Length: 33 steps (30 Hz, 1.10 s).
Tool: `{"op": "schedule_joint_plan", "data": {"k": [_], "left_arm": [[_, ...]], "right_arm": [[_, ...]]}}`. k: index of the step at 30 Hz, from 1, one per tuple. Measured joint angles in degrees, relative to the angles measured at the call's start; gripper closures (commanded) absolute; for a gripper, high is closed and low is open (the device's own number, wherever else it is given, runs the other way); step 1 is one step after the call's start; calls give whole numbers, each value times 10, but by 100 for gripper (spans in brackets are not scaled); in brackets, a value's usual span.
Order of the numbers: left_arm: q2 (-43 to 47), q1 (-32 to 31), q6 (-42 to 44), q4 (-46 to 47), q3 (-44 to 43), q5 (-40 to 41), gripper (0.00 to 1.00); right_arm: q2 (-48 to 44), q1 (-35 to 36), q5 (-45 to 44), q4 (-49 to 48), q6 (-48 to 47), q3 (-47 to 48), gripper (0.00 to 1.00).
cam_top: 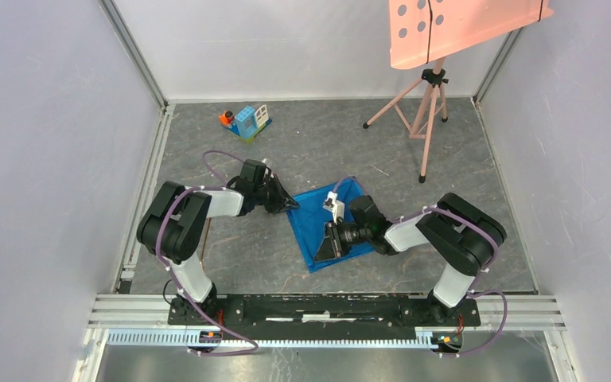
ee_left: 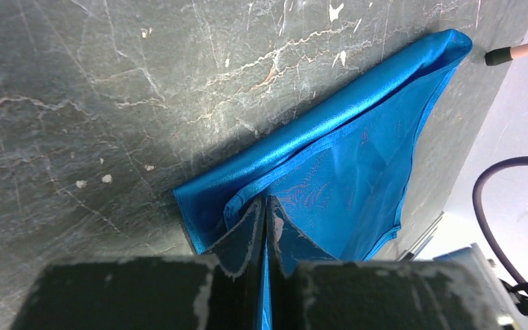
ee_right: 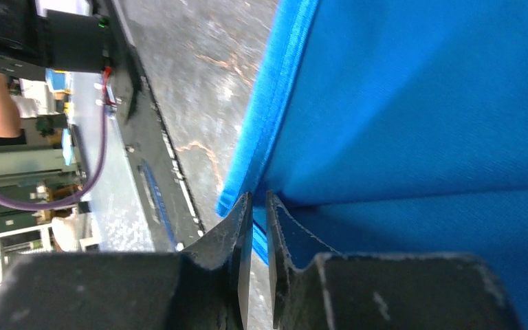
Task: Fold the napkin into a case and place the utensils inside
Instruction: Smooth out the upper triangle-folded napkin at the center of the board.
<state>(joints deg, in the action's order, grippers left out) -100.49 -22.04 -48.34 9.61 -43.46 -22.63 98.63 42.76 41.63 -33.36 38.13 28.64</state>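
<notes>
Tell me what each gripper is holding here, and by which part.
Both hold the napkin. The left gripper is shut on a cloth edge near its left corner; the right gripper pinches the hemmed near edge.

Napkin (cam_top: 316, 213) lies between left hand (cam_top: 292, 205) and right hand (cam_top: 327, 243).

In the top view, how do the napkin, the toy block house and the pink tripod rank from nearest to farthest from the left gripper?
1. napkin: at the table's middle, its left corner pinched in the left gripper.
2. toy block house: at the far side, slightly left of the gripper.
3. pink tripod: at the far right.
</notes>
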Motion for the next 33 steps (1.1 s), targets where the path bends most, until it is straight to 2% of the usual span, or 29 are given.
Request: {"op": "schedule_joint_plan", "data": {"k": [9, 12, 17, 24, 27, 33], "left_arm": [[-1, 3, 0, 23, 9, -1, 92], [-1, 4, 0, 33, 15, -3, 92], [-1, 5, 0, 38, 17, -4, 92], [6, 5, 0, 34, 19, 0, 90], [18, 5, 0, 14, 19, 2, 85], [113, 9, 2, -48, 19, -5, 62]], "right_arm": [[-24, 4, -26, 129, -102, 38, 78], [-54, 5, -43, 162, -116, 38, 71], [-64, 10, -44, 147, -100, 38, 68], [-7, 37, -37, 95, -79, 45, 68], [-10, 38, -45, 116, -94, 54, 63], [-64, 57, -122, 244, -170, 96, 42]]}}
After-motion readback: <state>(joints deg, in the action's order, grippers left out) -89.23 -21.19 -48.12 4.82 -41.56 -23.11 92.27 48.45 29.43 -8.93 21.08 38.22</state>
